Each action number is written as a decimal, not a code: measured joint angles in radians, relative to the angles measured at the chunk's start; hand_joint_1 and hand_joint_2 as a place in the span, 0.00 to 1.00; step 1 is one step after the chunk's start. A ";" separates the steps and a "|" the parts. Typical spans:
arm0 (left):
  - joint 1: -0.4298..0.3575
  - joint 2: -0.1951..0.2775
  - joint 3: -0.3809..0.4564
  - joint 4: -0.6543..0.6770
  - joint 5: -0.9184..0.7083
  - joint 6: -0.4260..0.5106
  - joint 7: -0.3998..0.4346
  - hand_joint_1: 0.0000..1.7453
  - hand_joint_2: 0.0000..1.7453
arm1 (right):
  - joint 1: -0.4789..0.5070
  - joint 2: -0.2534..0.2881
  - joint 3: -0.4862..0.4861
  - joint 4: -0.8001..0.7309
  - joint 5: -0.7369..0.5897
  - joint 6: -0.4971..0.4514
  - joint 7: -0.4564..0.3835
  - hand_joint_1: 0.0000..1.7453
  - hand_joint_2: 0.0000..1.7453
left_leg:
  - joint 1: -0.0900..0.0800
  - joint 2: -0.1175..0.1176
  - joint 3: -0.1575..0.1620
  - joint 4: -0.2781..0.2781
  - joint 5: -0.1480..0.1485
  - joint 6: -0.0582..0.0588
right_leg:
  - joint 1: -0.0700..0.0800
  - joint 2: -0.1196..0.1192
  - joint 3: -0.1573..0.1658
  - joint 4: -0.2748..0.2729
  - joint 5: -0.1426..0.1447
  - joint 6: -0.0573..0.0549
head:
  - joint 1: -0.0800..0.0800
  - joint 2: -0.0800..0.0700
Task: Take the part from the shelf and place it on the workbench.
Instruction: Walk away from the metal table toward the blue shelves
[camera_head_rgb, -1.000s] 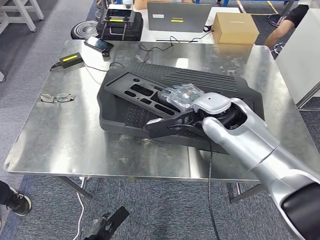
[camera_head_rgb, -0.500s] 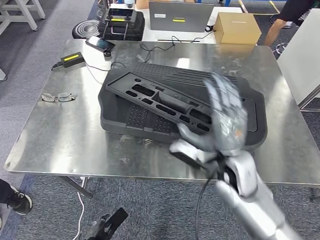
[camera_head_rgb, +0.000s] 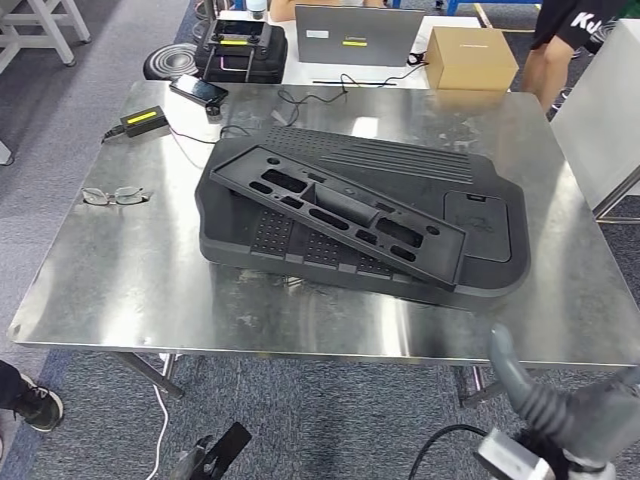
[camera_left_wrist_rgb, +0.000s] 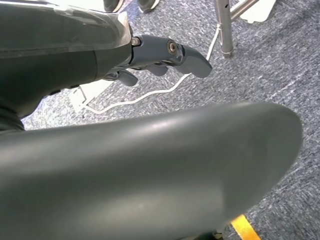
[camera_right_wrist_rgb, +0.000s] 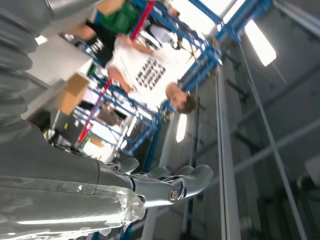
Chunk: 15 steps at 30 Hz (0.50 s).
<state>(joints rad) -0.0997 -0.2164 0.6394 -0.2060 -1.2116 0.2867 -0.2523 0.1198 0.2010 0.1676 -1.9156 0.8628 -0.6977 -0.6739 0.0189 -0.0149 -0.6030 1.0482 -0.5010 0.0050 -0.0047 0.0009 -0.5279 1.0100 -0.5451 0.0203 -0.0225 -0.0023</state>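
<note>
Right hand (camera_head_rgb: 562, 410) withdrawn below workbench (camera_head_rgb: 113, 280), fingers apart, empty; slotted part (camera_head_rgb: 336, 212) lies on moulded panel (camera_head_rgb: 483, 250).

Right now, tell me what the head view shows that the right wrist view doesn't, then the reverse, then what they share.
Head view alone: the steel workbench, the long slotted black part lying across a larger black panel, glasses, a laptop.

Right wrist view alone: blue racking and ceiling lights overhead, and a person in a white printed shirt.

Both: the right hand, empty with fingers apart, and the cardboard box.
</note>
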 joint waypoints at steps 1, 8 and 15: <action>0.000 0.000 0.000 0.000 0.000 0.000 0.000 0.00 0.00 | 0.011 0.011 -0.009 -0.013 -0.003 0.000 -0.010 0.00 1.00 | 0.000 0.000 0.000 0.000 0.000 0.000 | 0.000 0.000 0.000 0.000 0.000 0.000 | 0.000 0.000; 0.000 0.000 0.004 0.000 0.006 0.013 0.001 0.00 0.00 | 0.055 0.050 -0.038 -0.060 -0.002 0.000 -0.017 0.00 1.00 | -0.006 0.000 0.000 0.001 -0.001 0.001 | -0.005 0.000 0.000 -0.001 0.001 0.001 | 0.000 0.000; 0.000 0.000 0.013 0.000 0.017 0.021 0.004 0.00 0.00 | 0.073 0.053 -0.041 -0.065 -0.026 0.000 -0.018 0.00 1.00 | -0.013 0.002 0.002 -0.003 0.003 0.017 | -0.015 0.001 0.001 -0.003 0.001 0.016 | 0.000 0.000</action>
<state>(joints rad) -0.1000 -0.2167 0.6528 -0.2060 -1.1946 0.3073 -0.2485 0.1927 0.2543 0.1265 -1.9802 0.8366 -0.6973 -0.6922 0.0058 -0.0128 -0.6007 1.0447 -0.4976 0.0224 -0.0201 0.0023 -0.5265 1.0073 -0.5439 0.0360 -0.0228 -0.0023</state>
